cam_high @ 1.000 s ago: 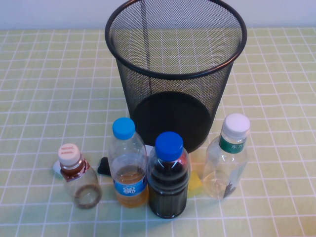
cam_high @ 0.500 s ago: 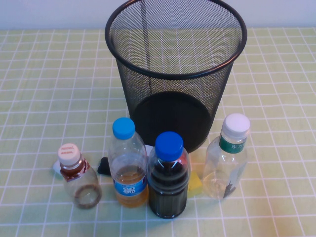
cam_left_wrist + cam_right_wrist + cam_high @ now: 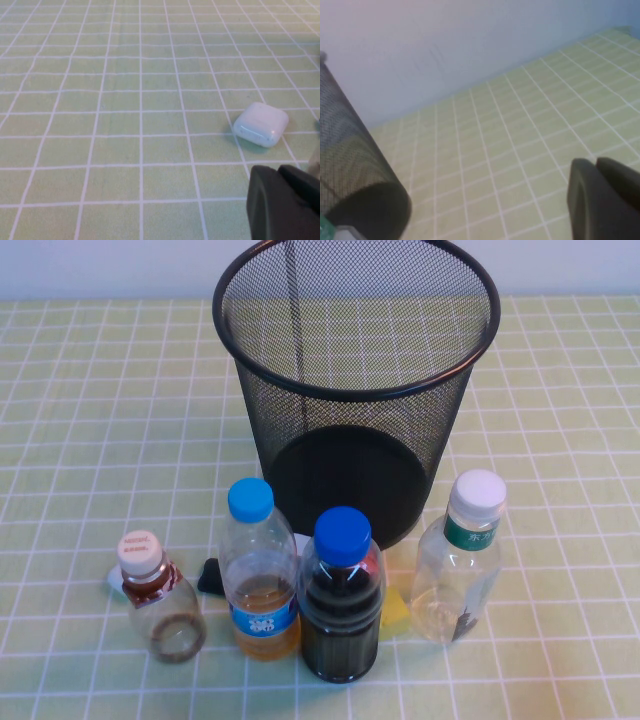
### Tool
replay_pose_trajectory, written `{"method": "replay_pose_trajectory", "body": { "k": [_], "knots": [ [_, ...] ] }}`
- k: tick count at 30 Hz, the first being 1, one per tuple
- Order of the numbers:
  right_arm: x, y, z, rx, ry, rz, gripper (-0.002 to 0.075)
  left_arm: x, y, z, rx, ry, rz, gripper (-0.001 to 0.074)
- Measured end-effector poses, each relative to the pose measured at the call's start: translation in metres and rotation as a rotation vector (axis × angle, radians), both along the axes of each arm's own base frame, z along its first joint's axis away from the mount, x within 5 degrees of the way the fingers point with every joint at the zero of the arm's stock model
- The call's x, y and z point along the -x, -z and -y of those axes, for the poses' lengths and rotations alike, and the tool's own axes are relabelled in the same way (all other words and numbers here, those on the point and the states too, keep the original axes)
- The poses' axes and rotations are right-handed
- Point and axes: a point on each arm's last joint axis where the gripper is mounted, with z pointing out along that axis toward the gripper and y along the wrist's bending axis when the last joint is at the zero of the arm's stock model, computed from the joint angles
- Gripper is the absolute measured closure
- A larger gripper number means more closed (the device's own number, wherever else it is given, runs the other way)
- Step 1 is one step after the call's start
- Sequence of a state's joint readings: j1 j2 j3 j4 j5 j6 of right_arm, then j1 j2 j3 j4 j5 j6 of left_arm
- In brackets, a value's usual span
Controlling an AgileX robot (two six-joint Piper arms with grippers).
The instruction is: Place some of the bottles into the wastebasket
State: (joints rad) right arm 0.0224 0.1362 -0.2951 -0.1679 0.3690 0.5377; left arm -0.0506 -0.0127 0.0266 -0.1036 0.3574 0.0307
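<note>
Four bottles upright, nothing binned yet.
From above, we see the white-cap bottle (image 3: 459, 558) and squat bottle (image 3: 160, 597) before the wastebasket (image 3: 356, 390), unmoved since earlier; both light, slippery, best gripped mid-body. At the wrists, left gripper (image 3: 285, 202) and right gripper (image 3: 602, 197) sit clenched, empty.

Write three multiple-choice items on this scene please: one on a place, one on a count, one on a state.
1. Where do the bottles stand relative to the wastebasket?
A. inside it
B. on the cloth in front of it
C. behind it

2. How many bottles are in the high view?
A. two
B. three
C. four

3. How are the left gripper and the right gripper?
A. both shut, holding nothing
B. left shut on a bottle
C. both open

Answers: 1 B, the white-capped bottle and pink-capped bottle are nearer the robot; 2 C, plus the light-blue-capped bottle and dark bottle; 3 A, their fingers meet, nothing between.
</note>
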Motion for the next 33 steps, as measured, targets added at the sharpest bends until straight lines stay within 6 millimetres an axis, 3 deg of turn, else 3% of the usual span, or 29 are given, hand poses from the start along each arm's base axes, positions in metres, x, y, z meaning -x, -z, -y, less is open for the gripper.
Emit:
{"method": "replay_pose_trajectory", "body": {
  "k": [4, 9, 13, 16, 21, 29, 33],
  "knots": [
    [-0.012, -0.042, -0.004, 0.122, -0.064, -0.192, 0.0732, 0.000, 0.000, 0.000, 0.000, 0.000, 0.000, 0.0739],
    [-0.047, -0.066, -0.010, 0.158, -0.150, -0.365, 0.0732, 0.000, 0.000, 0.000, 0.000, 0.000, 0.000, 0.0739],
    [-0.086, -0.071, -0.014, 0.175, -0.191, -0.333, 0.0732, 0.000, 0.000, 0.000, 0.000, 0.000, 0.000, 0.0740],
    [-0.100, -0.074, -0.015, 0.202, -0.172, -0.205, 0.0732, 0.000, 0.000, 0.000, 0.000, 0.000, 0.000, 0.0739],
    [-0.090, -0.066, -0.028, 0.226, -0.224, 0.076, 0.0732, 0.000, 0.000, 0.000, 0.000, 0.000, 0.000, 0.0740],
    [-0.053, -0.005, -0.058, 0.226, -0.497, 0.304, 0.0729, 0.000, 0.000, 0.000, 0.000, 0.000, 0.000, 0.0739],
    [-0.042, 0.009, -0.069, 0.229, -0.627, 0.329, 0.0613, 0.000, 0.000, 0.000, 0.000, 0.000, 0.000, 0.0739]
  ]
}}
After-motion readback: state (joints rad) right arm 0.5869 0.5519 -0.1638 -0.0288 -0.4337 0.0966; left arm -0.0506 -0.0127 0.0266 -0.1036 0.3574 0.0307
